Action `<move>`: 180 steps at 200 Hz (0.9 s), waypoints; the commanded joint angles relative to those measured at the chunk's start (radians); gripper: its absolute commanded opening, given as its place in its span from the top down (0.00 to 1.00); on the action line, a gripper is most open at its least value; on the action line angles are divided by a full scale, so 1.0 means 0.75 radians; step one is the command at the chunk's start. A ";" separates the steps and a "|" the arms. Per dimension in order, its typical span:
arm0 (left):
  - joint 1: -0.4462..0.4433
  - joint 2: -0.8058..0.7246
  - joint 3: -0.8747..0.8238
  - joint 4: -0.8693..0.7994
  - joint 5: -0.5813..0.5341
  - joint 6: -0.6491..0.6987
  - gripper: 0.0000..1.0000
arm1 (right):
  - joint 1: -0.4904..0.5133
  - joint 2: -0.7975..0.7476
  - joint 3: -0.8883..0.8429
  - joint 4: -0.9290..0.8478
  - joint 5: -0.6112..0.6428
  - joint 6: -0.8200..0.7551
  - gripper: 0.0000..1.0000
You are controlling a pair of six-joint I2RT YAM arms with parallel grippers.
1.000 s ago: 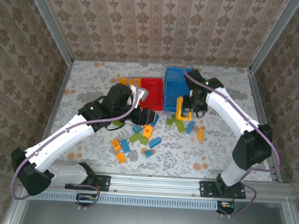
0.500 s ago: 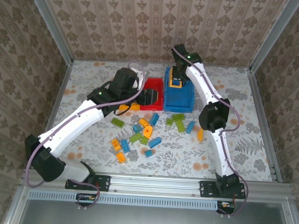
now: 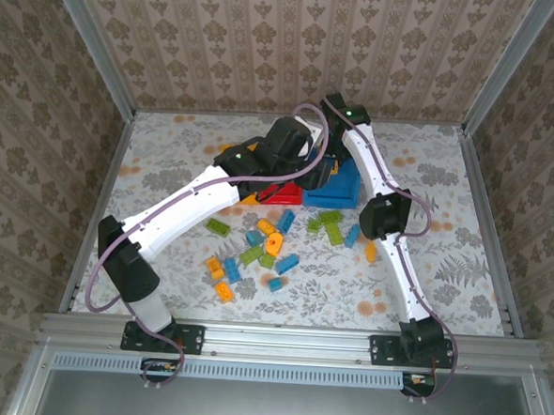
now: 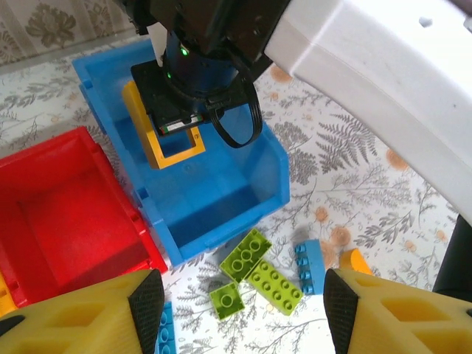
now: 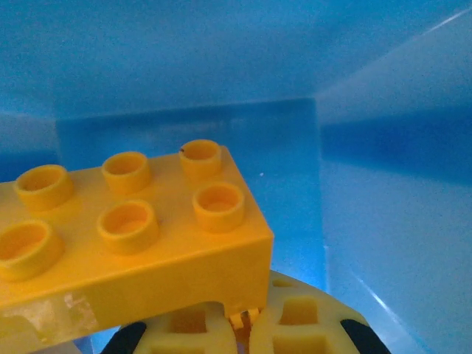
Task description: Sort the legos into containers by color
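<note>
The yellow-orange frame piece (image 4: 157, 150) hangs tilted inside the blue bin (image 4: 254, 193), with my right gripper (image 4: 181, 99) shut on its upper end. Up close, its studded block (image 5: 133, 236) sits just above the right gripper (image 5: 247, 328), blue walls all round. My left gripper (image 4: 243, 306) hovers open above the bins with nothing between its fingers. Below it three green bricks (image 4: 246, 254) and a blue brick (image 4: 307, 263) lie on the table. The red bin (image 4: 66, 221) stands empty beside the blue one. More loose legos (image 3: 273, 242) lie scattered nearer the arms.
My left arm (image 3: 202, 198) crosses over the red bin (image 3: 287, 193) and covers most of the yellow-orange bin (image 3: 248, 198). My right arm (image 3: 377, 181) reaches over the blue bin (image 3: 349, 188) from the right. Metal rails (image 3: 99, 187) and patterned walls enclose the table.
My right gripper carried the frame piece from over the table up to the blue bin and down into it. My left arm swung right, over the bins.
</note>
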 commanded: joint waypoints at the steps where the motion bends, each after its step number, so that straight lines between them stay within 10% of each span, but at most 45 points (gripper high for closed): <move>1: 0.003 -0.008 0.045 -0.051 -0.041 0.036 0.37 | 0.005 0.034 0.047 -0.034 -0.078 0.000 0.99; 67: 0.001 -0.057 -0.020 -0.070 -0.034 0.029 0.37 | 0.000 -0.005 0.051 0.000 -0.129 0.049 0.65; 180: 0.196 -0.400 -0.441 -0.174 -0.097 -0.275 0.38 | 0.077 -0.366 0.260 -0.245 0.015 -0.051 0.54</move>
